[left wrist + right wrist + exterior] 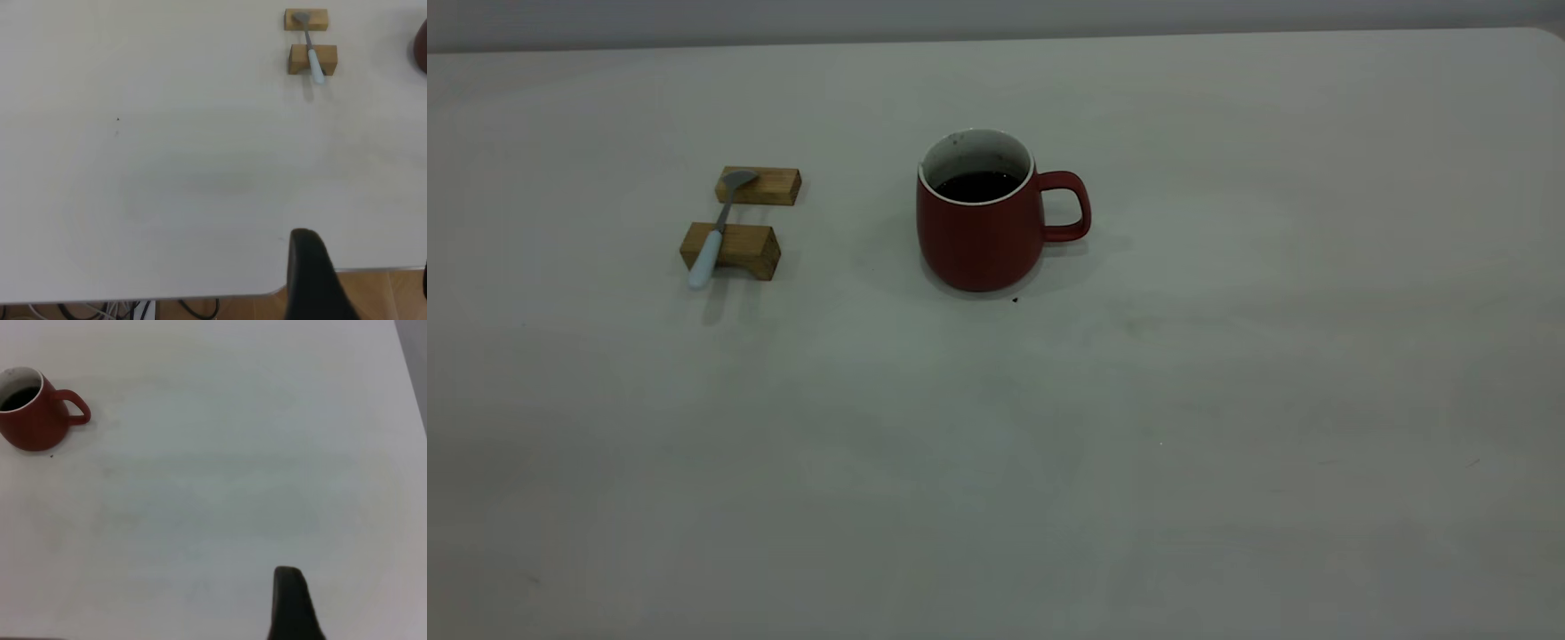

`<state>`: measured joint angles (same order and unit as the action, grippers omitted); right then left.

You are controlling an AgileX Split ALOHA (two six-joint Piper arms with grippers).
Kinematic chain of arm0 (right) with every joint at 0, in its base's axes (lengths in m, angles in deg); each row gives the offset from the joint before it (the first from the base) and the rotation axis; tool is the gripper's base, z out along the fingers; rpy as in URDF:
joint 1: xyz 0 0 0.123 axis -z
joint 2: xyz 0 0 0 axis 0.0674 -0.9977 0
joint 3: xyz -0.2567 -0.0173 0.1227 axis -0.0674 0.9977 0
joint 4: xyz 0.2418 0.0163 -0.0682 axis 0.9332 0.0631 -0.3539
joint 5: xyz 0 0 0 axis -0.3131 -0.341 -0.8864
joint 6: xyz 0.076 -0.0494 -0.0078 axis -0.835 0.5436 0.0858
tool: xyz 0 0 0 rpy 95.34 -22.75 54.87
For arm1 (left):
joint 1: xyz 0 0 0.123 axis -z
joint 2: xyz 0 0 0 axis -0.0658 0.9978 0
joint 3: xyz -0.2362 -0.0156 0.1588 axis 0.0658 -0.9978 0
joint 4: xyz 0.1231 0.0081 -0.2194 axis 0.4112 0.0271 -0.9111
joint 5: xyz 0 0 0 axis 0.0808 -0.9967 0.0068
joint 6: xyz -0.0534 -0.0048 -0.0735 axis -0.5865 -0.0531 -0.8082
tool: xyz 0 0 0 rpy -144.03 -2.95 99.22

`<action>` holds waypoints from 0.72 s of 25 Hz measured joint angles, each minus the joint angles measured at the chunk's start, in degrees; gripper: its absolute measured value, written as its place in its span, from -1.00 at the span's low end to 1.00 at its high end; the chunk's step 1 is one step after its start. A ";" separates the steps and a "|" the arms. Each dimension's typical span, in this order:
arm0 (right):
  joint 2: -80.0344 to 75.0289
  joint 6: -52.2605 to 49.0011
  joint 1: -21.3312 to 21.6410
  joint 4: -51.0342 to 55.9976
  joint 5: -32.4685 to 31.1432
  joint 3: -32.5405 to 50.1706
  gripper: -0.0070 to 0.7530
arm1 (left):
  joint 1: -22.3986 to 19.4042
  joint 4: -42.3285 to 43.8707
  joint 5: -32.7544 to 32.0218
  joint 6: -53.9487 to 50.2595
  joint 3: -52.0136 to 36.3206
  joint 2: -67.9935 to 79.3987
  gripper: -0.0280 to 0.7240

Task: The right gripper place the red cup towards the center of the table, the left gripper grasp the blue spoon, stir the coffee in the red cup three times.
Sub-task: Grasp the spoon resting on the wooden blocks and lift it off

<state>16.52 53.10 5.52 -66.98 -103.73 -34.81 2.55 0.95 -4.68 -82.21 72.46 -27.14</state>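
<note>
The red cup (980, 222) stands upright toward the back of the table (1227, 444) in the exterior view, handle toward the right-arm side, w/ coffee (977, 185) sitting well below the rim. Judged from that position, the cup-placing step looks still to do. The blue spoon (717, 228) lies across two wooden blocks (745, 222), well apart from the cup on the left-arm side: bowl on the farther block, pale handle over the nearer block w/ its tip overhanging toward the table. Spoon is untouched; grasp and all three stirs are left to do. Neither arm shows in the exterior view. The left gripper (313, 280) appears only as one dark finger at the table edge in the left wrist view, far from the spoon; opening cannot be told. The right gripper (290, 607) likewise shows one dark finger in the right wrist view, well apart from the cup and holding nothing visible; width cannot be told.
</note>
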 joint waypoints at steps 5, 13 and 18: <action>0.00 0.00 0.00 0.00 -0.07 0.00 0.43 | 0.00 -0.36 0.00 0.00 0.00 0.00 0.32; 0.00 0.05 0.00 0.00 -0.07 0.00 0.43 | 0.00 -0.40 0.00 -0.05 0.00 0.00 0.32; 0.00 0.05 0.00 0.00 -0.07 0.00 0.43 | 0.00 0.49 0.15 -2.53 0.00 0.00 0.29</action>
<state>16.52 53.15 5.52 -66.98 -103.80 -34.81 2.55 1.44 -4.53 -84.74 72.46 -27.14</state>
